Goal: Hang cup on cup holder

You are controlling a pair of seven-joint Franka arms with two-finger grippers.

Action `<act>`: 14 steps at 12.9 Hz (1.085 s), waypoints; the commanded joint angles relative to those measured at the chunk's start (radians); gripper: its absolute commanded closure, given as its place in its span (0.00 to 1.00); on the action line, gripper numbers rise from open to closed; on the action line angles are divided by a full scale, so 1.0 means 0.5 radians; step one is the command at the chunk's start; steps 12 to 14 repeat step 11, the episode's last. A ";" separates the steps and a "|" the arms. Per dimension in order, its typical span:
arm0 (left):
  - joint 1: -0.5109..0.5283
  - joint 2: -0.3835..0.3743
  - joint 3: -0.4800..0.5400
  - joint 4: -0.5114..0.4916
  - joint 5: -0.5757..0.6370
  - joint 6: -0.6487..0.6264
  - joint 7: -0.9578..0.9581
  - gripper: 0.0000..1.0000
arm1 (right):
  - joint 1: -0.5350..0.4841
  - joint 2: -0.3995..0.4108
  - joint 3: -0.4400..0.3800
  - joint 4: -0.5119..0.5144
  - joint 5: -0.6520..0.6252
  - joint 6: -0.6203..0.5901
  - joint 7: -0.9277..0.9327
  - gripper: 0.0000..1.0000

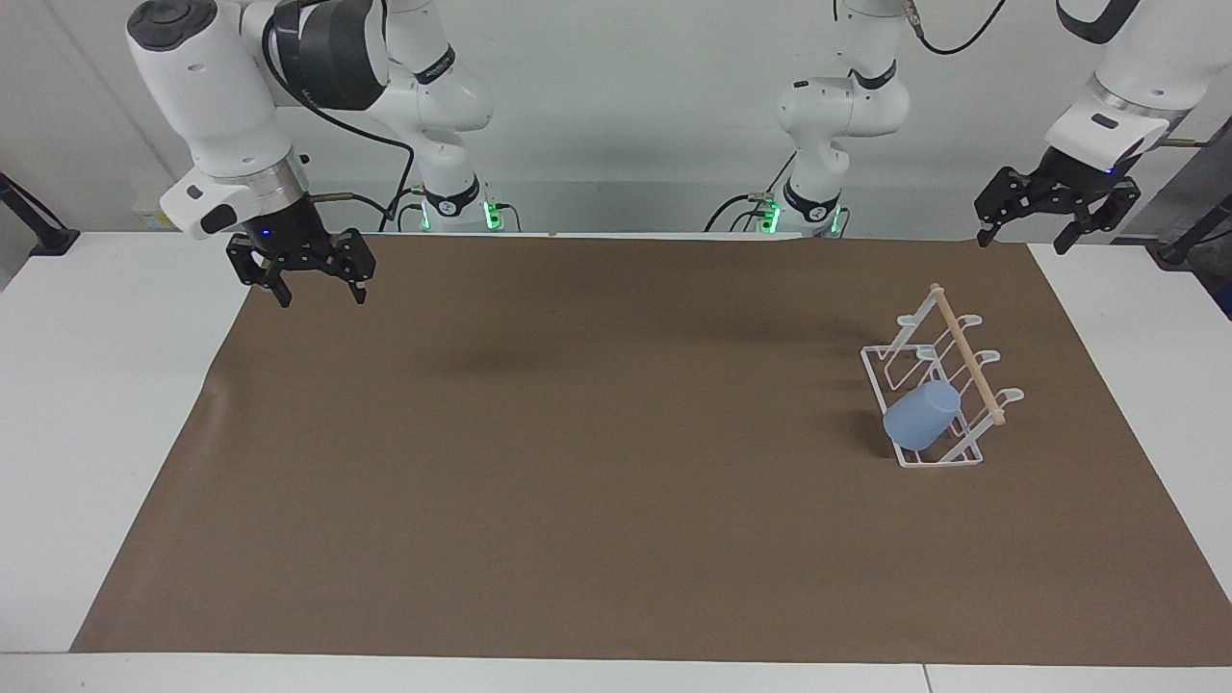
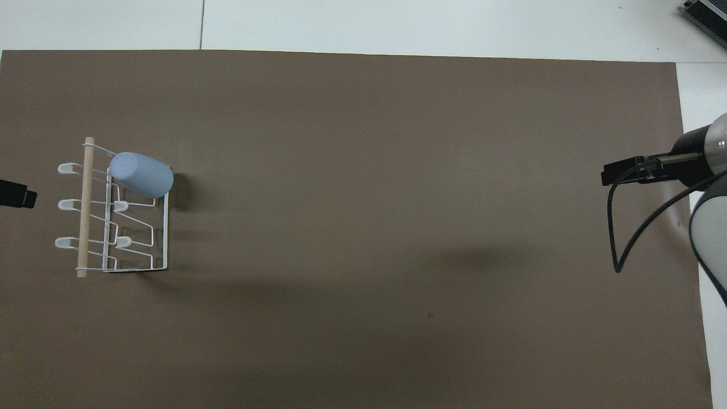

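The cup (image 1: 921, 415) hangs mouth-down and tilted on one of the slanted wire loops of the cup holder (image 1: 938, 385), at the end of the rack farthest from the robots; its closed base points up and toward the left arm's end of the table. From overhead the cup (image 2: 141, 174) covers the loop it sits on, and the other loops of the cup holder (image 2: 111, 213) carry nothing. The light wooden dowel (image 1: 967, 354) runs along the top of the rack, on the side toward the left arm's end of the table. The rack stands on the brown mat (image 1: 597, 462), which covers most of the white table (image 1: 96, 385), toward the left arm's end. The left gripper (image 1: 1057, 214) is up in the air above the middle part of the mat's edge at that end, well apart from the rack; its two fingers are spread, with nothing between them. In the overhead view only a dark tip of it (image 2: 14, 194) shows at the edge, beside the rack. The right gripper (image 1: 308, 277) hangs over the mat's edge at the right arm's end, close to the robots, fingers likewise spread and holding nothing; this arm waits. Overhead, the right arm's wrist and its black cable (image 2: 636, 227) show at the mat's edge.
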 commanded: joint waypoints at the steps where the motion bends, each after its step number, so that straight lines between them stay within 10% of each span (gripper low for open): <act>1: -0.014 0.030 0.030 0.066 -0.025 -0.057 -0.036 0.00 | -0.011 -0.033 -0.002 -0.027 0.045 -0.018 0.017 0.00; 14: 0.201 0.046 -0.216 0.097 -0.025 -0.038 -0.036 0.00 | -0.011 -0.033 -0.002 -0.027 0.045 -0.018 0.017 0.00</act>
